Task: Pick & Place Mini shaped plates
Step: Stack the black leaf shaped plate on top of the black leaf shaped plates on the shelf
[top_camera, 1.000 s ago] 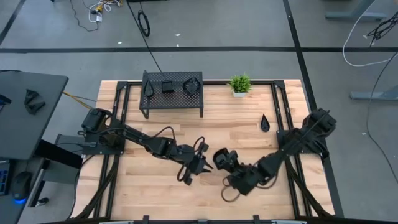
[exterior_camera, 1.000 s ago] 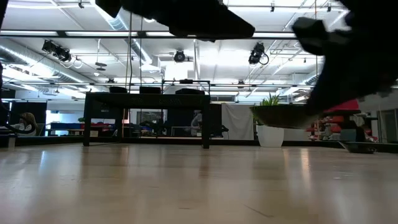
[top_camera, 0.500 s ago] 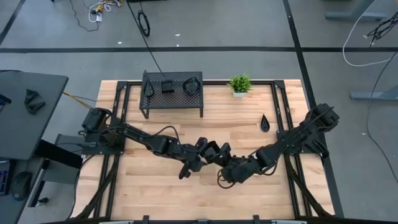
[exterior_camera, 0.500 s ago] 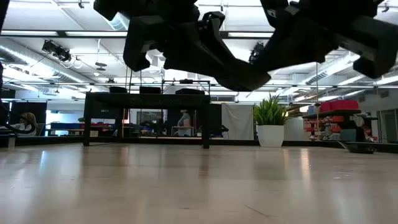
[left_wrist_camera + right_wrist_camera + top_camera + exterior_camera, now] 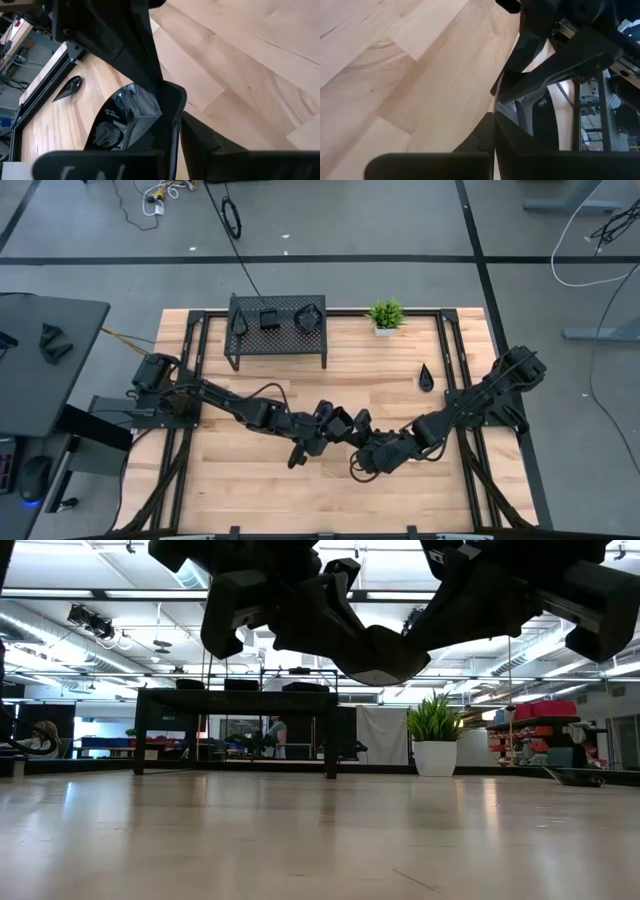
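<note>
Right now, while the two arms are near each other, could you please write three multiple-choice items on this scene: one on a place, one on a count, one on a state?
1. Where does the lone plate lie on the table?
A) at the left edge
B) on the right side, between the plant and the right arm's base
C) at the middle of the front edge

2. How many plates lie on the rack?
A) one
B) three
C) five

3. How do the left gripper and the right gripper stand?
A) both resting on the wood
B) far apart, at opposite edges
C) close together above the table's middle

Answers: 1 B, the high view shows it by the right rail below the plant. 2 B, three dark shapes lie on the rack's top. 3 C, the high view shows them meeting, and the low view shows them clear of the wood.
</note>
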Robot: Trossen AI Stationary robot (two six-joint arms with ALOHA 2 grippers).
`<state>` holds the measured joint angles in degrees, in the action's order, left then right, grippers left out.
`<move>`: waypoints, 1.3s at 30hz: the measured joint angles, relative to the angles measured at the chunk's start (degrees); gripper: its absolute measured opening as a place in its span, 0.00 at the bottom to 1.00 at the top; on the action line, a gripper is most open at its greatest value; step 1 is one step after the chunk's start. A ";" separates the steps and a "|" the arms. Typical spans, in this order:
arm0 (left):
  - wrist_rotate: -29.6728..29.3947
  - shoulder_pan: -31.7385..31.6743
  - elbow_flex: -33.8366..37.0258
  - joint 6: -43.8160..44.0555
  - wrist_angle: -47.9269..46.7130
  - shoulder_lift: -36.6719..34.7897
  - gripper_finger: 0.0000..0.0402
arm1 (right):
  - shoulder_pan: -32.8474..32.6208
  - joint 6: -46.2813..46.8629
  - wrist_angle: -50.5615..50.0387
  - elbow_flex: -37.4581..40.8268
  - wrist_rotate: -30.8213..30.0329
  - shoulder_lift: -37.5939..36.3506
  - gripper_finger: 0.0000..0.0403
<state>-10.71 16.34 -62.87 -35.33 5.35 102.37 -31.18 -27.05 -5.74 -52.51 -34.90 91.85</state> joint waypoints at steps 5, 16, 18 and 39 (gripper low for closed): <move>0.25 0.00 0.00 -0.92 0.14 0.00 0.09 | 0.48 0.00 0.09 0.00 0.03 0.00 0.01; 1.32 0.00 0.00 -1.86 0.60 0.00 0.02 | -2.62 -4.07 2.30 0.00 -0.20 -2.37 0.25; 1.30 0.02 -0.04 -1.86 0.45 0.00 0.02 | -4.12 -3.53 2.92 0.00 -0.24 -3.61 0.29; 4.32 -29.00 -9.46 -17.86 -21.30 -14.27 0.02 | -8.85 17.66 2.36 0.04 -6.07 -3.10 0.22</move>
<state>-6.39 -12.66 -72.34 -53.19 -15.95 88.09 -40.03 -9.39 -3.38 -52.47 -40.97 88.75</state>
